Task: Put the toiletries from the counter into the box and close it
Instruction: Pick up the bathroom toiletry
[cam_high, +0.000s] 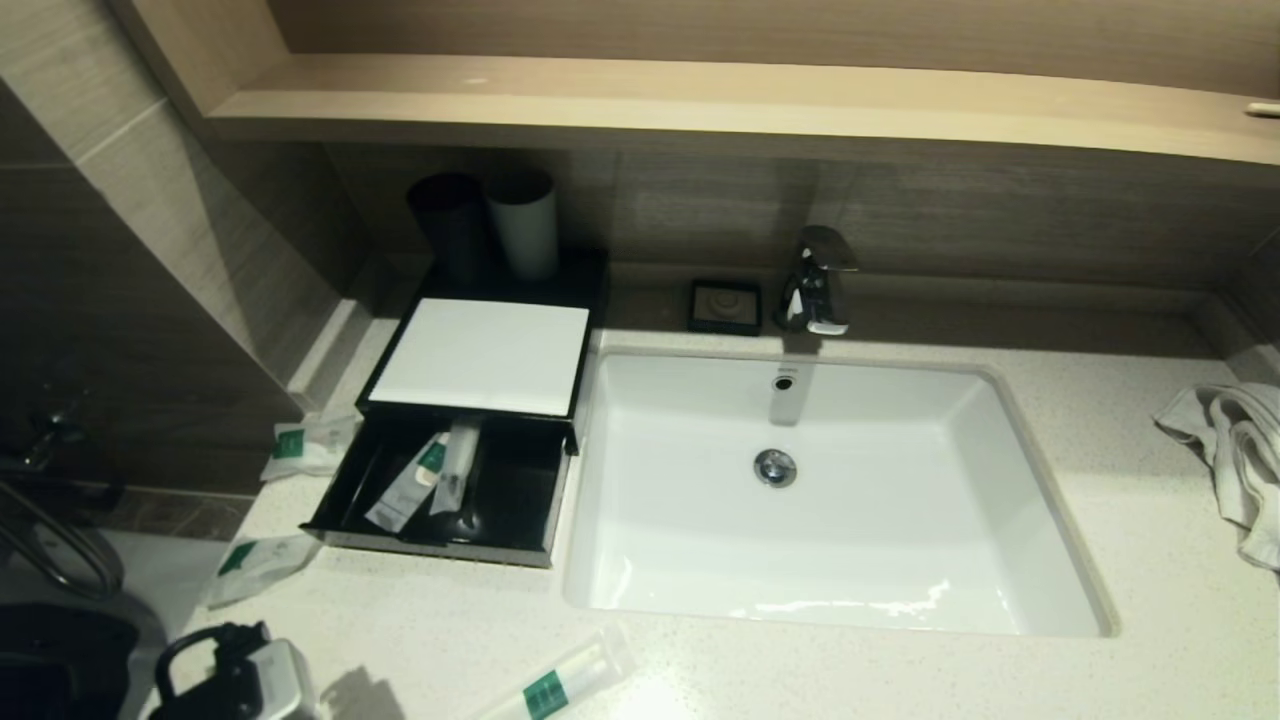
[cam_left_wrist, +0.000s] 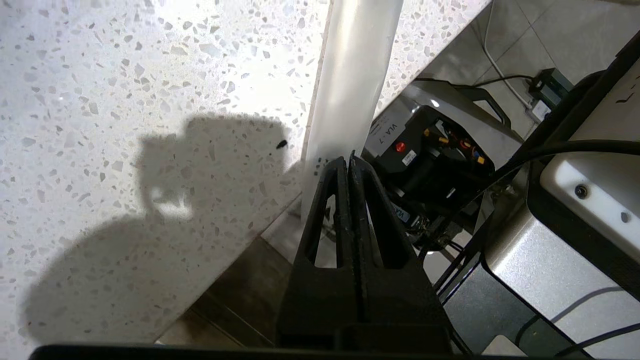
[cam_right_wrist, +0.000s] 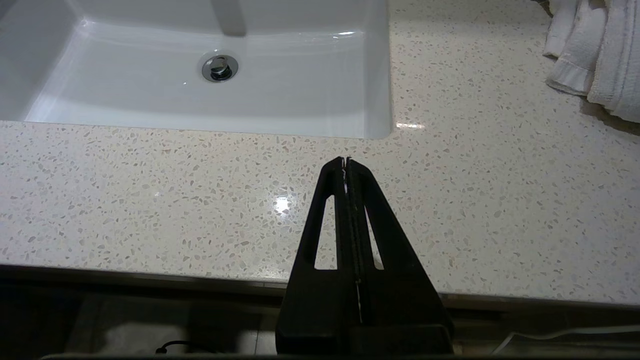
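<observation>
The black box (cam_high: 480, 355) stands left of the basin with its front drawer (cam_high: 440, 545) pulled out. Two slim packets (cam_high: 408, 490) (cam_high: 458, 465) lie inside it. On the counter (cam_high: 1100, 450), two flat sachets (cam_high: 305, 445) (cam_high: 262, 565) lie left of the box. A long tube (cam_high: 560, 680) rests at the front edge. My left gripper (cam_left_wrist: 348, 161) is shut, its tips at the near end of that tube (cam_left_wrist: 352, 75), which overhangs the edge and runs behind one finger. My right gripper (cam_right_wrist: 346, 160) is shut and empty above the front counter strip before the basin.
A faucet (cam_high: 815, 280) and a small black soap dish (cam_high: 725, 305) stand behind the white basin (cam_high: 830, 520). A dark cup (cam_high: 450, 225) and a grey cup (cam_high: 523, 225) stand on the back of the box's top. A white towel (cam_high: 1235, 450) lies at the far right. My base (cam_left_wrist: 430, 150) shows below the counter edge.
</observation>
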